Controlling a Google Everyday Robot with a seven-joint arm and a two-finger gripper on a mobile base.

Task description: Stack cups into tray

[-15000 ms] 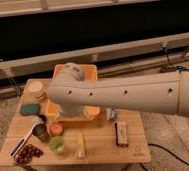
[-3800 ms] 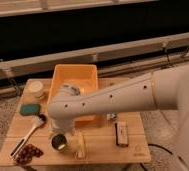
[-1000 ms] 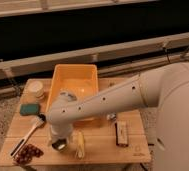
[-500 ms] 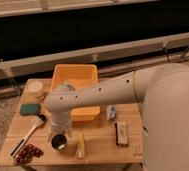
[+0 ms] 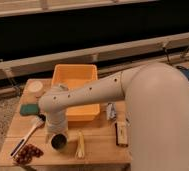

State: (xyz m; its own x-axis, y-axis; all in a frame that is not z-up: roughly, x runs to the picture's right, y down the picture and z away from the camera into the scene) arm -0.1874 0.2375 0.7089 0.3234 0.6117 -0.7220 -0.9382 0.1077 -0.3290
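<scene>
The tray (image 5: 76, 75) is a deep yellow-orange bin at the back middle of the wooden table. A dark grey cup (image 5: 59, 142) stands upright near the table's front edge, left of centre. The green and orange cups do not show apart from it. My gripper (image 5: 55, 131) points down at the end of the white arm. It sits right above and behind the dark cup, in front of the tray's left corner, and the wrist hides most of it.
A cream-white tub (image 5: 36, 87) and a green sponge (image 5: 28, 108) lie at the left. A brush (image 5: 29, 134) and grapes (image 5: 28, 152) lie front left. A banana (image 5: 80, 145), a white carton (image 5: 110, 111) and a dark bar (image 5: 121, 134) lie right of the cup.
Early on the orange and green cups stood apart at the front; now only the dark cup shows there. In the last second the wrist stayed over that cup and the arm shifted slightly.
</scene>
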